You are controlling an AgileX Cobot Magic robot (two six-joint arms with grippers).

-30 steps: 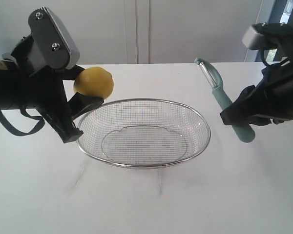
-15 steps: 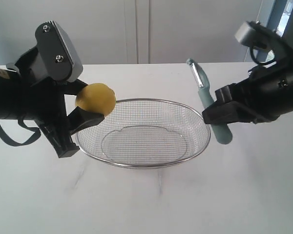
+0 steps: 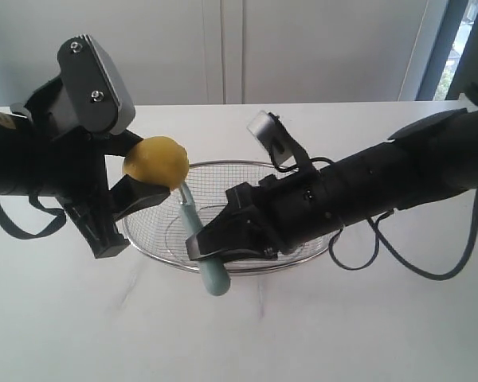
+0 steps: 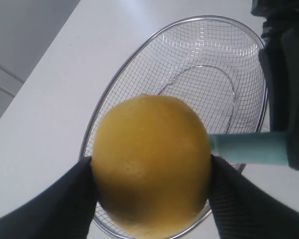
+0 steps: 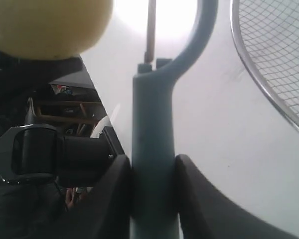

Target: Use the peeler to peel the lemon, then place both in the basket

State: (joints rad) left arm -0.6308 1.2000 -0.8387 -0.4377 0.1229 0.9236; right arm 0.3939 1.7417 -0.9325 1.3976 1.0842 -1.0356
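Lemon [image 3: 155,161] over basket [image 3: 223,163] left rim; peeler [image 3: 190,211] just right of lemon, handle crossing basket near rim.

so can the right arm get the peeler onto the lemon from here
Probably yes: the peeler, gripped in the right claw, has its head right beside the lemon with nothing between them. Whether they touch I cannot tell.

Yellow lemon [image 3: 155,161] aloft; teal peeler [image 3: 214,277] head seemingly touching it; mesh basket [image 3: 155,227] below.

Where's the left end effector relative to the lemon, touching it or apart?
Touching. Left wrist view: both fingers press against the lemon on opposite sides, no gap.
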